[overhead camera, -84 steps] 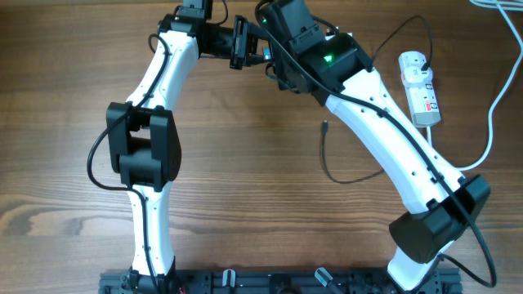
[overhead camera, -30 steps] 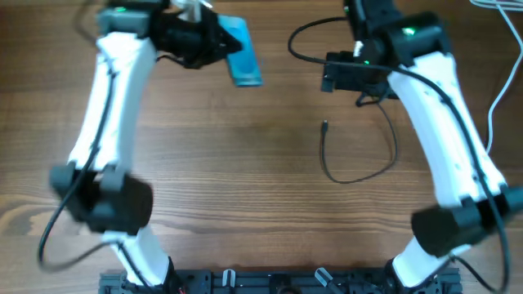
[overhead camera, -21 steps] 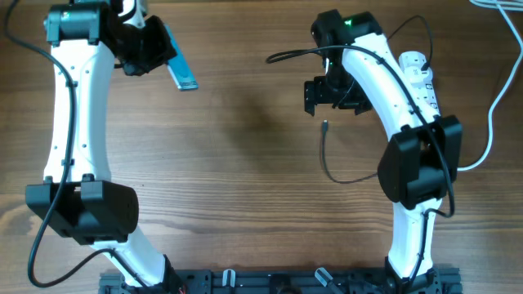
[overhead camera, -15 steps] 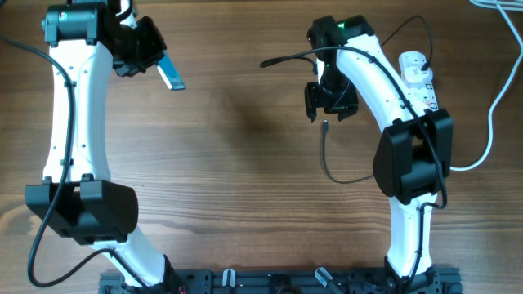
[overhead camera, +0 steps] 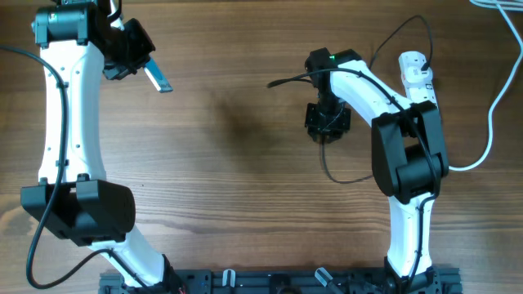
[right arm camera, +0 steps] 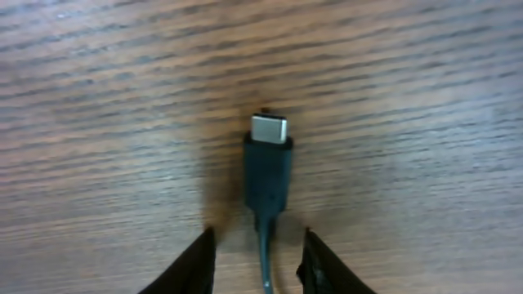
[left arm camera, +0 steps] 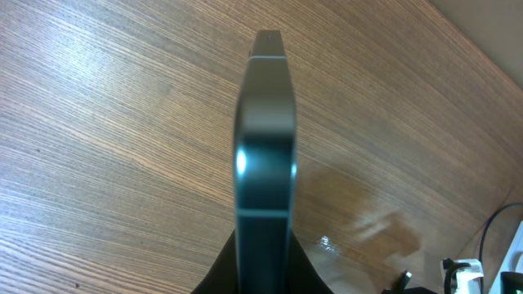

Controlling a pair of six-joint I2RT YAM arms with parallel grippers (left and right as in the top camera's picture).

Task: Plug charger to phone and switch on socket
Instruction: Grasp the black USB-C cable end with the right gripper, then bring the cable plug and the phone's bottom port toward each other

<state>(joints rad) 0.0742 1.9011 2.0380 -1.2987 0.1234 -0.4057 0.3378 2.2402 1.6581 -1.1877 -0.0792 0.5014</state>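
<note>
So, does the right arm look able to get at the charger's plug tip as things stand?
Probably yes: the right gripper hovers just over the charger plug, open and straddling its cable, and nothing lies in between.

Brown wooden table (overhead camera: 245, 163), grain running side to side in the overhead view, with a faint darker patch near the middle. Same wood filling both wrist views, glossy, with a pale glare spot in the left wrist one. Black rail (overhead camera: 270, 282) along the near edge, small clamps on it.
</note>
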